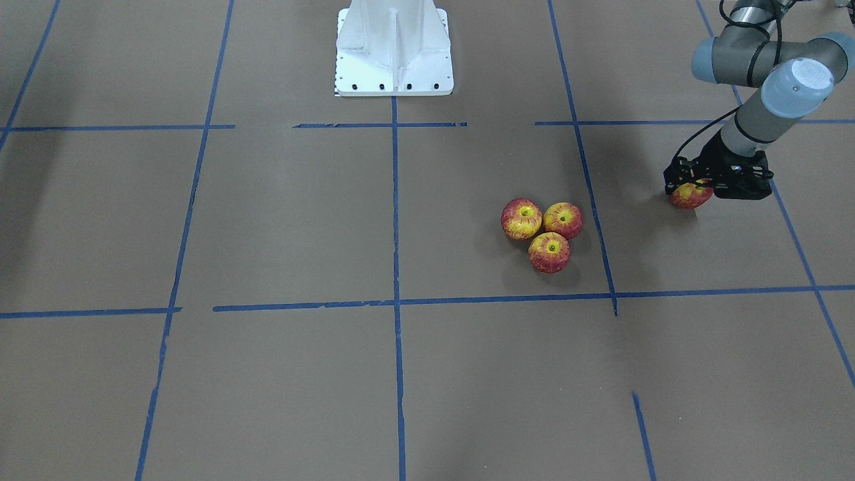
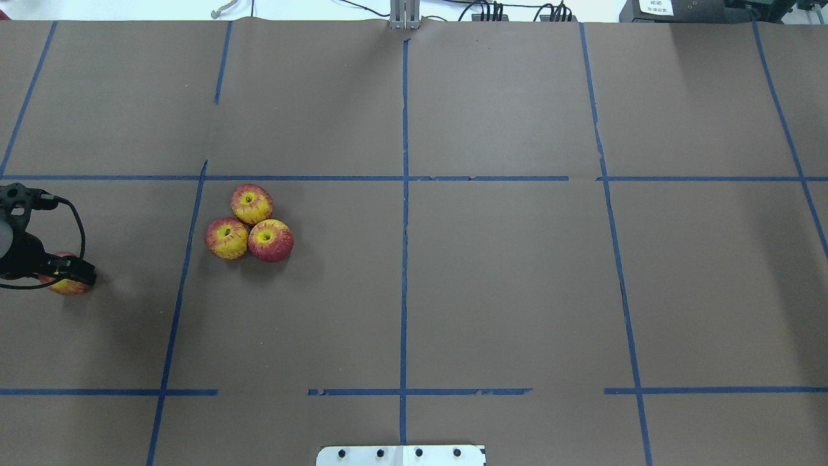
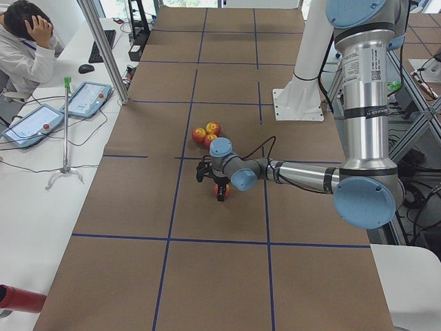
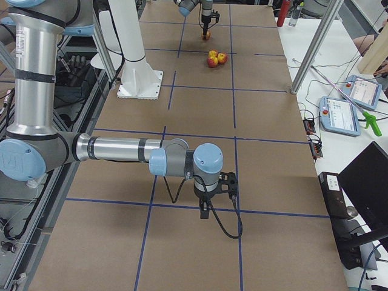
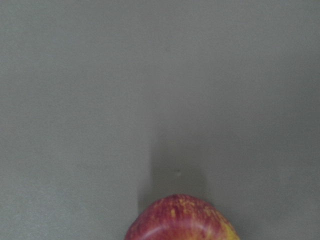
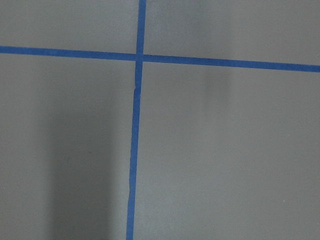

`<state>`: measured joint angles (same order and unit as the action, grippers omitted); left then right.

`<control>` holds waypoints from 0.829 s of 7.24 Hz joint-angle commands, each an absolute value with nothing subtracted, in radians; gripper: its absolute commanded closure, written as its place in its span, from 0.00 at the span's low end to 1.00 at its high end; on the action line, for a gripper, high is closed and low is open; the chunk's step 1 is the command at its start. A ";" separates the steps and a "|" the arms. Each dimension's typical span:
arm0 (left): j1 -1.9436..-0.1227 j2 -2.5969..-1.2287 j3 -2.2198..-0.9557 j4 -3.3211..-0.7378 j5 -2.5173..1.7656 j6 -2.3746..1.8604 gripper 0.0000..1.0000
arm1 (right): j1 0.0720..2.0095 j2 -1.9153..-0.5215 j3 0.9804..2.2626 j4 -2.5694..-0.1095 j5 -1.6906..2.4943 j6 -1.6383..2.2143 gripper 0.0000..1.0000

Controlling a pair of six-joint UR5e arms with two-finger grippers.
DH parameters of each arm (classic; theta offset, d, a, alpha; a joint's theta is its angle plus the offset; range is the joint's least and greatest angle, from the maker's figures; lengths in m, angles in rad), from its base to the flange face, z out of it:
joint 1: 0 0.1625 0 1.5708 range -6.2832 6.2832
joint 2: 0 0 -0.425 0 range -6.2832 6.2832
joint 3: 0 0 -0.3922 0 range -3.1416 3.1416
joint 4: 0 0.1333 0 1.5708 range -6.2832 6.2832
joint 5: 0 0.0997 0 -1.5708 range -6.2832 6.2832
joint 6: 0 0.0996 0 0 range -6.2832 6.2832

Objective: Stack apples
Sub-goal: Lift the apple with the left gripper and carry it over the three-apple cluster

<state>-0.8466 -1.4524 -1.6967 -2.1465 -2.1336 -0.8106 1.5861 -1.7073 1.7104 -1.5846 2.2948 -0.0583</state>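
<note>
My left jaws are just starting to close around the fourth apple (image 1: 690, 196), still nearly wide open. In the overhead view the black fingers (image 2: 72, 272) lie across the top of it (image 2: 66, 285), and only its lower red-and-yellow edge shows beneath them. My left wrist camera sees that apple's rounded top (image 5: 181, 220) at the bottom middle of its picture, with bare brown desk (image 5: 160, 75) beyond and a faint shadow just past the fruit. I cannot tell whether it rests on the desk or hangs just above it.

The cluster of three apples (image 2: 259, 233) sits on the desk well apart from my left jaws, on the other side of a blue tape line (image 2: 183, 272). The three touch one another in a tight triangle, each upright with its yellow dimple facing up (image 1: 549, 244).

My right arm (image 4: 121, 148) reaches out low over the other end of the desk, far from all the apples. My right jaws point down over crossing blue tape lines (image 6: 134, 150); I cannot tell whether they are wide or narrow.
</note>
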 commanded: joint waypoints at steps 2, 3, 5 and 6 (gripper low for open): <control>-0.848 -1.457 -1.831 -2.122 -2.157 -0.821 1.00 | 1.586 -1.707 1.710 -1.585 2.295 -0.058 0.00; -0.851 -1.494 -1.894 -2.044 -2.216 -0.863 1.00 | 1.586 -1.707 1.710 -1.585 2.295 -0.058 0.00; -0.850 -1.732 -1.896 -1.810 -2.214 -0.964 0.99 | 1.586 -1.707 1.710 -1.585 2.295 -0.058 0.00; -0.844 -1.834 -1.884 -1.736 -2.210 -1.010 0.98 | 1.586 -1.707 1.710 -1.585 2.295 -0.058 0.00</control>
